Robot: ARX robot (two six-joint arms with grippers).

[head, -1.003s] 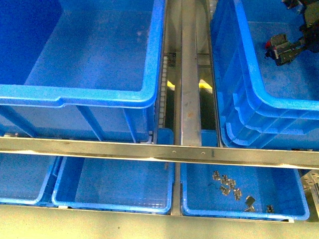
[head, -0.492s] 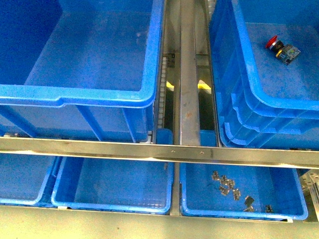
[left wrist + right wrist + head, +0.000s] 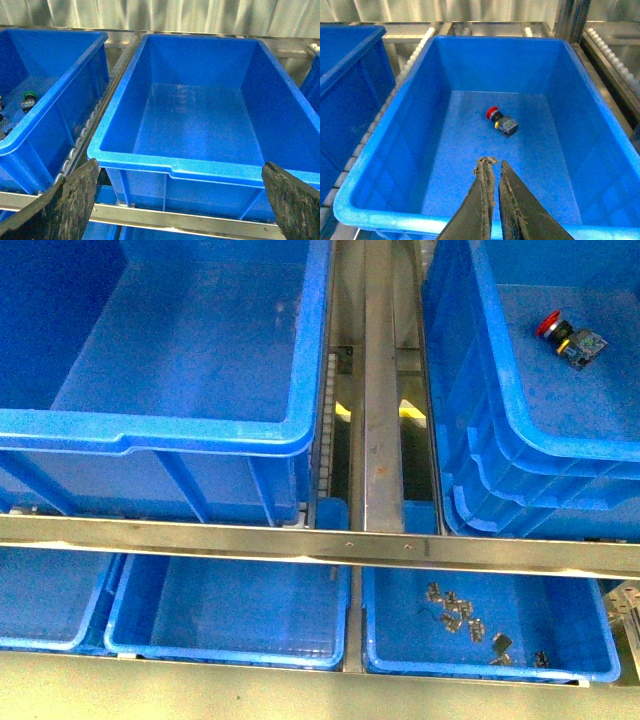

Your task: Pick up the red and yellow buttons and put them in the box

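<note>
One red button (image 3: 562, 335), a red cap on a grey-black body, lies on its side on the floor of the box (image 3: 497, 390), the deep blue crate with the doubled rim at the right. In the right wrist view the same red button (image 3: 501, 120) lies mid-floor, and my right gripper (image 3: 492, 162) hangs shut and empty above the box's near rim (image 3: 380, 219), apart from it. My left gripper (image 3: 180, 164) is wide open over the front of an empty single-rimmed blue crate (image 3: 150, 164). No yellow button is in view.
A metal rail (image 3: 320, 545) crosses in front of the crates. Below it sit shallow blue trays (image 3: 125, 635); the right tray (image 3: 590, 645) holds several small metal clips (image 3: 460, 615). Another crate (image 3: 55, 95) beside the left one holds green-capped switches (image 3: 27, 100).
About two seconds ago my right gripper was at the red button inside the box. It has since let go and left the front view, and the button now lies free on the box floor.
</note>
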